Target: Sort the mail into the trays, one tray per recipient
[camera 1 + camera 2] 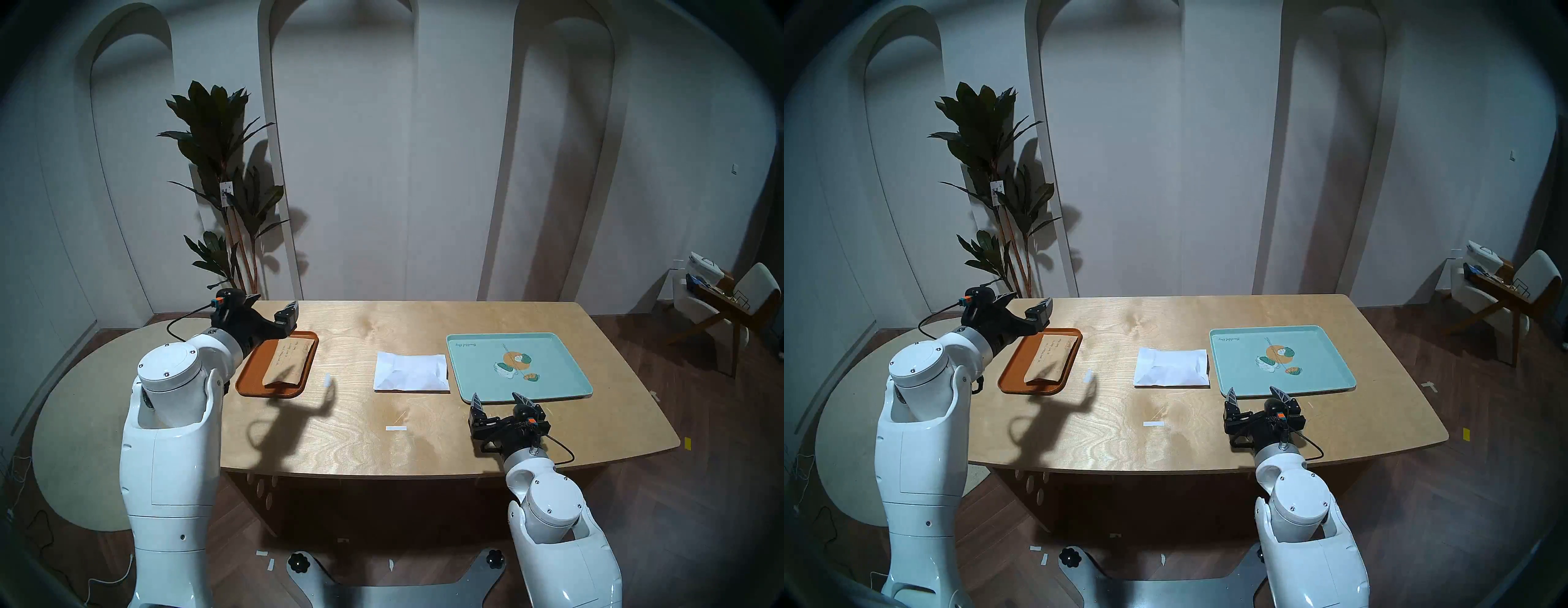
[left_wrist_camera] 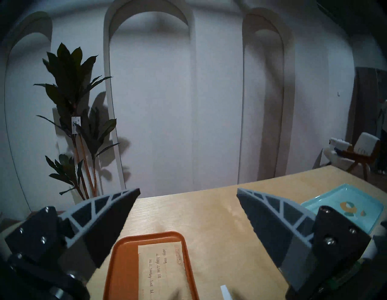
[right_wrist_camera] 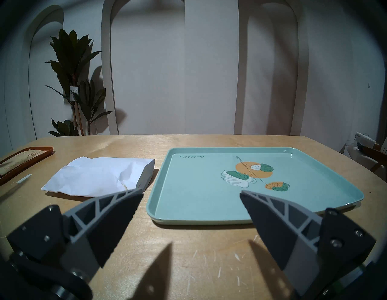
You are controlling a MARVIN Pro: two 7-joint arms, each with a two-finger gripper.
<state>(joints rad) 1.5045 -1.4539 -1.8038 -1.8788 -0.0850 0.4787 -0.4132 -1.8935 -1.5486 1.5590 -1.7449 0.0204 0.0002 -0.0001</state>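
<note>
Kraft envelope (image 1: 289, 360) lies in orange tray (image 1: 250, 384); white envelope (image 1: 410, 372) on table (image 1: 382, 446).

L pincer (image 1: 273, 306), R pincer (image 1: 497, 399): both agape

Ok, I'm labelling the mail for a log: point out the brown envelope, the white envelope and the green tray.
brown envelope (image 1: 292, 358), head left view, middle of its face.
white envelope (image 1: 410, 372), head left view, creased centre.
green tray (image 3: 188, 188), right wrist view, bare floor.

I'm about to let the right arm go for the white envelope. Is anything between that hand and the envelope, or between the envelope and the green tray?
Nothing visible. The right hand, open, has bare table up to the white envelope, which lies right beside the green tray.
</note>
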